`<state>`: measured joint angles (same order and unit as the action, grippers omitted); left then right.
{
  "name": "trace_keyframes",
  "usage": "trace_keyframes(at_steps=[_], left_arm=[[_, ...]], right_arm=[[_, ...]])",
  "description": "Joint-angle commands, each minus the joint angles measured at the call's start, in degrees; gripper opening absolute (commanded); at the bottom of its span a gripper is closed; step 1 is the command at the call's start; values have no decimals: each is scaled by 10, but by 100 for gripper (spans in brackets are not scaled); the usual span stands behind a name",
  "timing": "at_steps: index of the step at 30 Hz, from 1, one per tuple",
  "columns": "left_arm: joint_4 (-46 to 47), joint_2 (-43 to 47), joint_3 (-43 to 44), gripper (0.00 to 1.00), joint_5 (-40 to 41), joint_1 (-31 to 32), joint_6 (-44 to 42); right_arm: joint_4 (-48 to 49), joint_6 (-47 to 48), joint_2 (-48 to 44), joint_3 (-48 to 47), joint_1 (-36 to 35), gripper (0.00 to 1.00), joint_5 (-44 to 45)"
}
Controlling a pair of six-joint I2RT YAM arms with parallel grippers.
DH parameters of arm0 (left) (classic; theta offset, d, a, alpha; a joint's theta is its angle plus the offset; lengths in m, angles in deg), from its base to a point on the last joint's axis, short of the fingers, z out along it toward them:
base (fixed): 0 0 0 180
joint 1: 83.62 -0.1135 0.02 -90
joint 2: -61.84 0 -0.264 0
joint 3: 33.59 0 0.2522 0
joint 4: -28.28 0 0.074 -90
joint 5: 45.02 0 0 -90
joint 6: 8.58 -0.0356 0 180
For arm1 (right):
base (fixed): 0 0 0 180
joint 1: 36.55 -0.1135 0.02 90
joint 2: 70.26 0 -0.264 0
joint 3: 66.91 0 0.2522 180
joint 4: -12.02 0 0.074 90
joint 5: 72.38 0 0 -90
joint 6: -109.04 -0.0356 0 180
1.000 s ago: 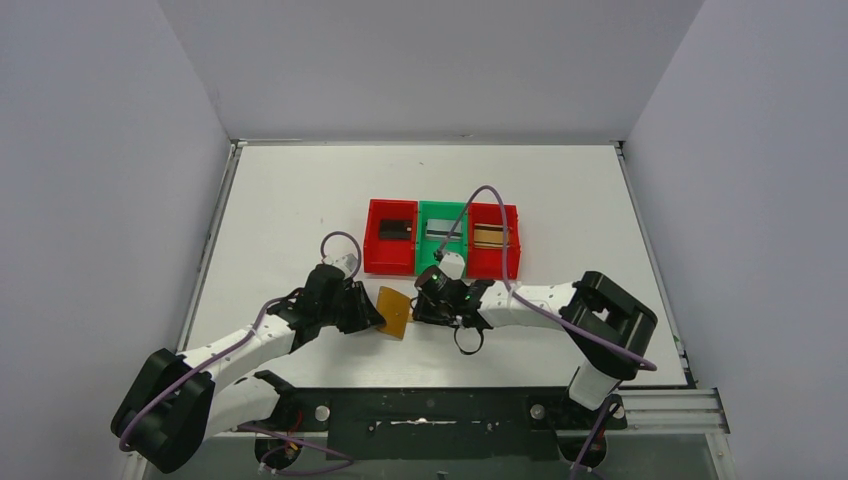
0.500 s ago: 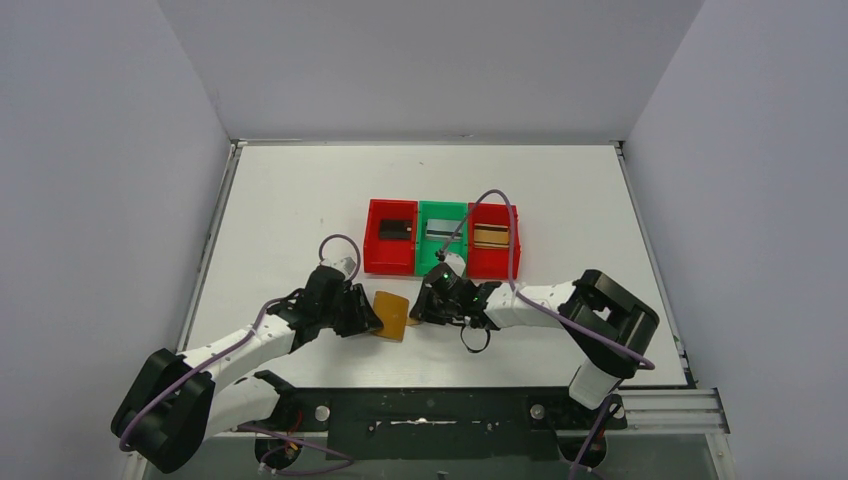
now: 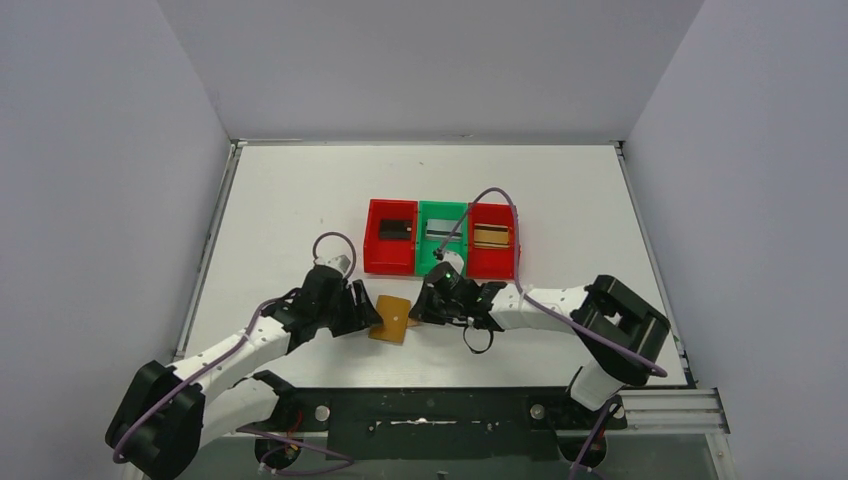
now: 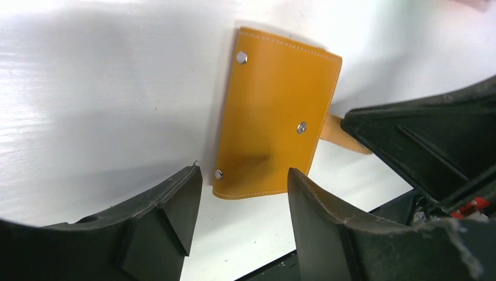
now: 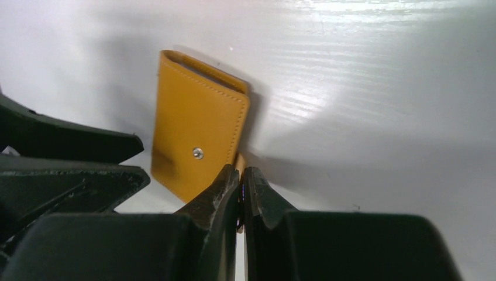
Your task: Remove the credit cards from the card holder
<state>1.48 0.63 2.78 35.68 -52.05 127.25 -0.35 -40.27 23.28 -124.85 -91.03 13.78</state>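
The closed card holder [image 3: 391, 318] lies flat on the white table [image 3: 300, 200] at the lower middle of the top view, directly between the 2 pincers and close to both, so neither arm is clearly nearer. Its long axis runs roughly up and down that frame, tipped a little, with the fold along its left-hand side and the short snap tab [image 4: 345, 137] sticking out of its right-hand side. That tab is the relation that matters. It points straight at the right gripper [image 5: 241, 172], whose fingers are pressed together on it, with a sliver of tan leather showing between the tips in the right wrist view. The right arm thus appears to have the holder pinched by its tab alone. The left gripper [image 4: 244, 171] sits at the holder's opposite, left-hand side with its fingers spread, the near short edge framed between the tips. Whether either tip rests on the leather cannot be told, but nothing is clamped. Above the holder in the top view stand 3 bins in a row — a red bin [image 3: 390, 265] with a black card [image 3: 397, 229], a green bin [image 3: 442, 205] with a silver-grey card [image 3: 441, 232], and a second red bin [image 3: 516, 245] with a gold-brown card [image 3: 493, 237]. With 3 cards lying in bins and the holder shut, the removal looks done or nearly so. No card edge shows at the holder.
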Motion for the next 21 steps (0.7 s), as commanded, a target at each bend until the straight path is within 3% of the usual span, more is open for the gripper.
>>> trace_keyframes(at_steps=[1, 13, 21], left_arm=[[-10, 31, 45, 55, 23, 2, -10], [-62, 126, 68, 60, 91, 3, 1], [-84, 168, 60, 62, 121, 2, 15]], right_arm=[[-12, 19, -75, -8, -8, 0, 20], [-21, 52, -161, -47, -10, 0, 1], [-13, 74, -83, -88, -18, 0, -53]])
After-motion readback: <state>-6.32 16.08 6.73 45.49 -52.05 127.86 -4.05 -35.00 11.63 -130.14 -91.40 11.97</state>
